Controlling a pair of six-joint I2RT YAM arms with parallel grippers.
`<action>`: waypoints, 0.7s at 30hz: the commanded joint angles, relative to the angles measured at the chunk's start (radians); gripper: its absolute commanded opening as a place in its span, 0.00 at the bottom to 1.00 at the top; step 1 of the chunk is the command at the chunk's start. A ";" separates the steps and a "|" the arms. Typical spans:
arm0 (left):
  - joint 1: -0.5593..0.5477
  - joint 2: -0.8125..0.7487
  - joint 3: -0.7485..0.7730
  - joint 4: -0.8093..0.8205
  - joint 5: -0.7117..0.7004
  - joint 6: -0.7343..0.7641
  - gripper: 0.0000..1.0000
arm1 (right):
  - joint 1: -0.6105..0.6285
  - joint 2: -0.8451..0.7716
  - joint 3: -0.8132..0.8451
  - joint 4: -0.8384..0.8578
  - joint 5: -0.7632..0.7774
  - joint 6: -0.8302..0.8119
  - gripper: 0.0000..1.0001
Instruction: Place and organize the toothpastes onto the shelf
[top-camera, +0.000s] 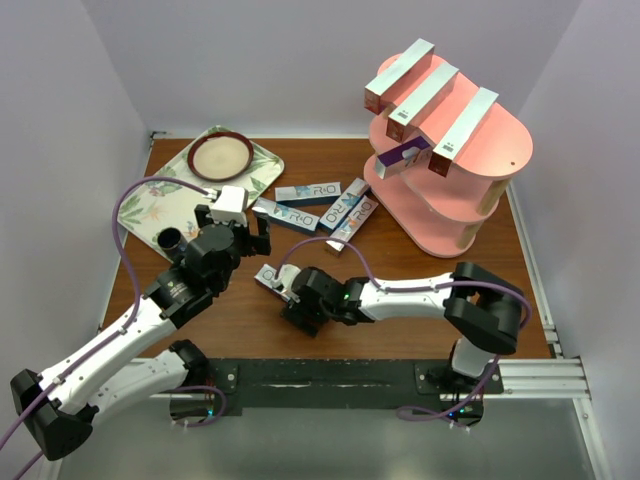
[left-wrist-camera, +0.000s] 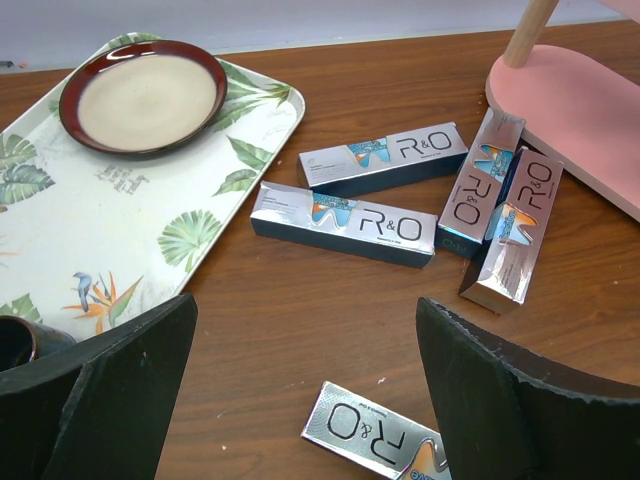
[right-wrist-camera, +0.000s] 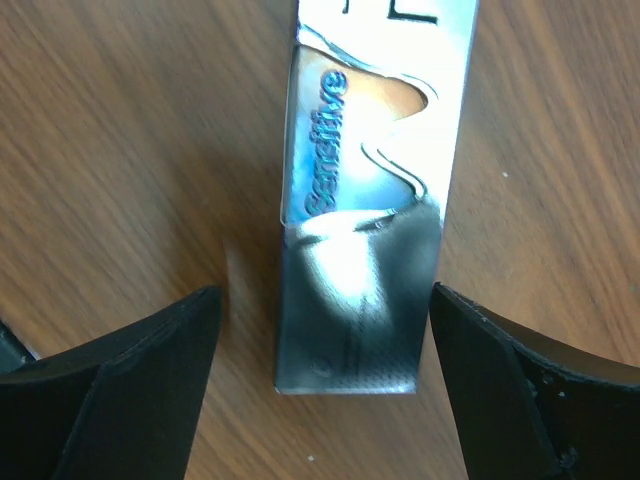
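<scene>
Table (top-camera: 260, 335): brown wooden top that carries everything listed below.
Shelf (top-camera: 500, 150): tall pink three-tier stand with rounded boards and light wooden posts, at the far right of the table.
Tray (top-camera: 160, 205): white rectangular tray with a leaf print, at the far left.
Left gripper (left-wrist-camera: 305, 310): jaws spread wide with nothing between them, hanging above bare wood just off the tray's near edge.
Right gripper (right-wrist-camera: 322, 300): jaws wide apart, straddling one end of a silver toothpaste box (right-wrist-camera: 360, 200). Wood shows on each side of the box, so there is no grip.
Toothpastes on shelf (top-camera: 425, 100): three silver-white boxes with red ends lie across the top board, and one purple box (top-camera: 405, 155) is on the middle tier.
Toothpastes on table (left-wrist-camera: 385, 160): four silver "R&O" boxes are clustered between tray and shelf.
Straddled box: the silver toothpaste box lies flat near the arms, apart from the cluster.
Plate (top-camera: 221, 154): round cream plate with a dark red rim, on the tray's far end.
Cup (top-camera: 171, 240): small dark cup at the tray's near corner.
</scene>
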 joint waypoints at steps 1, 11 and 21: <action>0.006 -0.007 0.001 0.033 -0.022 -0.003 0.96 | 0.033 0.037 0.060 -0.032 0.096 0.009 0.85; 0.006 -0.012 0.000 0.031 -0.023 -0.003 0.96 | 0.049 0.034 0.035 -0.059 0.188 0.035 0.79; 0.006 -0.013 0.000 0.031 -0.023 -0.004 0.96 | 0.049 -0.066 -0.032 0.013 0.113 0.082 0.56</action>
